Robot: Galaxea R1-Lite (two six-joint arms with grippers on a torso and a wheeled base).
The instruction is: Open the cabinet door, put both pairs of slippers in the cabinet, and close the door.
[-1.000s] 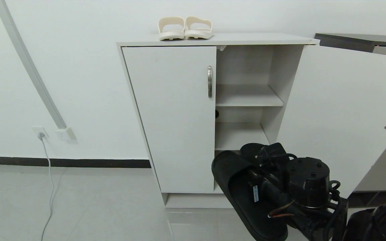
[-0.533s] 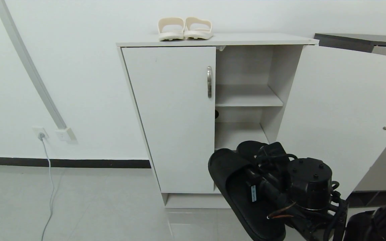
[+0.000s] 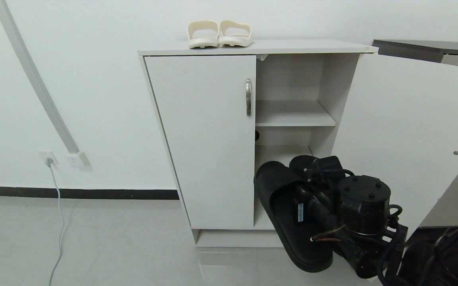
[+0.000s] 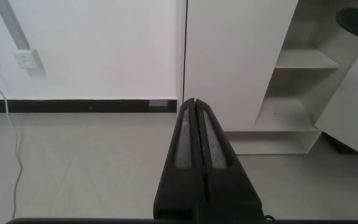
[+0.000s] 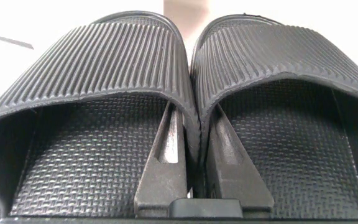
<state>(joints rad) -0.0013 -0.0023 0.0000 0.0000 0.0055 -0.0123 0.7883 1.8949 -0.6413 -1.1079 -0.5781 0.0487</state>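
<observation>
Since a second ago the right arm has lifted the black slippers (image 3: 288, 214) and carried them closer to the cabinet (image 3: 201, 139). Their toes already reached the front edge of the lower shelf (image 3: 276, 153) then and now overlap it further. I cannot tell whether the toes are inside the opening. The pair is tilted, toes up toward the cabinet and heels down toward the floor (image 3: 113, 246).

The right pincer (image 5: 196, 112) has one finger inside each slipper. It is closed on the two inner side walls and presses them together, so the pair hangs side by side. The left pincer (image 4: 194, 106) is fully closed with nothing in it, held low above the floor and well to the left of the opening.

The cream slippers (image 3: 219, 33) have not moved. They sit side by side on the cabinet top, near its back edge and above the closed left door (image 3: 213, 167).

The right door (image 3: 404, 131) stands swung wide open, as it did before, just beside the arm on its right. The closed left door, with its metal handle (image 3: 248, 97), has its free edge right next to the left-hand black slipper. The upper shelf (image 3: 292, 115) is bare.

A wall socket (image 3: 47, 158) sits low on the wall at the left, with a cable (image 3: 60, 222) trailing down onto the floor. Part of a grey unit (image 3: 431, 47) shows behind the open door.
</observation>
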